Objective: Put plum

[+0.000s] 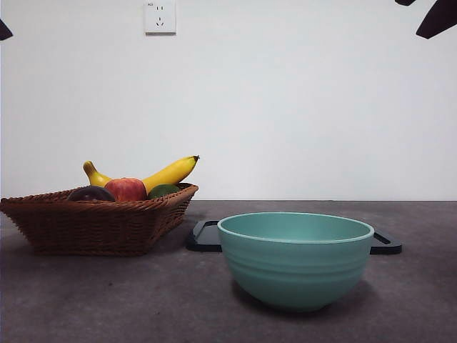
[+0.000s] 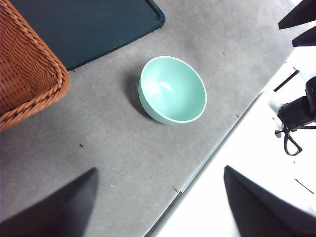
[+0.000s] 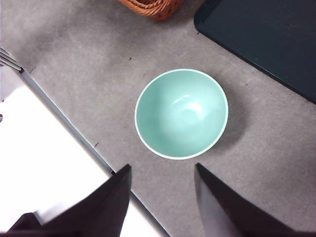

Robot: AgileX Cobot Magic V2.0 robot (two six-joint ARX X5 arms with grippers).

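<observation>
The dark maroon plum (image 1: 91,194) lies in the wicker basket (image 1: 93,221) at the left of the front view, beside a red apple-like fruit (image 1: 126,189), a dark green fruit (image 1: 163,190) and a banana (image 1: 166,174). My left gripper (image 2: 158,202) hangs open high above the table near its front edge, with nothing between its jaws. My right gripper (image 3: 163,197) is open and empty too, high above the teal bowl (image 3: 181,113). The plum is out of sight in both wrist views.
The empty teal bowl (image 1: 295,256) stands near the front, right of the basket. A dark flat tray (image 1: 207,236) lies behind it. The basket's corner (image 2: 29,74) shows in the left wrist view. A socket (image 1: 160,17) is on the wall.
</observation>
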